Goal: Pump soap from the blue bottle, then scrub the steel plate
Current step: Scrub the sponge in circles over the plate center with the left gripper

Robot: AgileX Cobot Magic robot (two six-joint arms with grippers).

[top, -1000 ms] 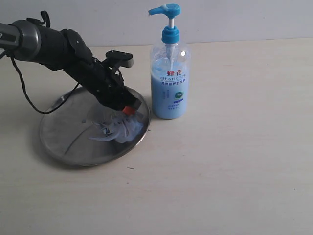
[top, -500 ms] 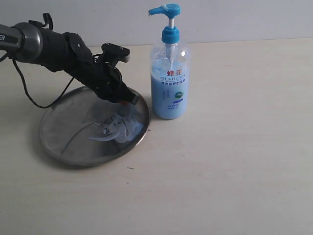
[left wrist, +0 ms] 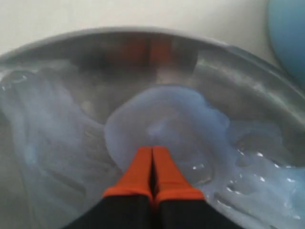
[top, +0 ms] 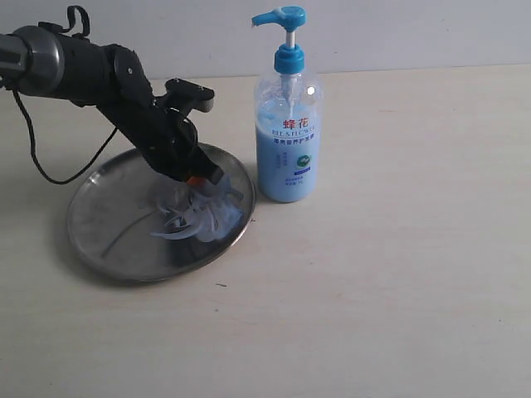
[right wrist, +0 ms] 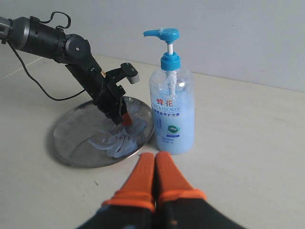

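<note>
The steel plate (top: 106, 222) lies on the table left of the blue bottle (top: 288, 149), which stands upright with its pump head up. Pale blue soap (top: 202, 217) is smeared over the plate's right half. My left gripper (top: 202, 178) is shut with nothing in it, its orange tips pressed down into the soap. In the left wrist view the left gripper (left wrist: 152, 149) rests in a thick soap (left wrist: 167, 119) blob on the plate (left wrist: 267, 81). My right gripper (right wrist: 155, 155) is shut and empty, back from the bottle (right wrist: 172, 119) and the plate (right wrist: 71, 138).
A black cable (top: 50, 170) hangs in a loop from the left arm and runs back up to it near the gripper. The bottle stands close against the plate's right rim. Bare beige tabletop (top: 398, 274) stretches to the right and front, with a pale wall behind.
The left gripper has slid through the soap, first toward the plate's far rim, then back leftward to the middle-right. The smear has shifted a little. The bottle has not moved.
</note>
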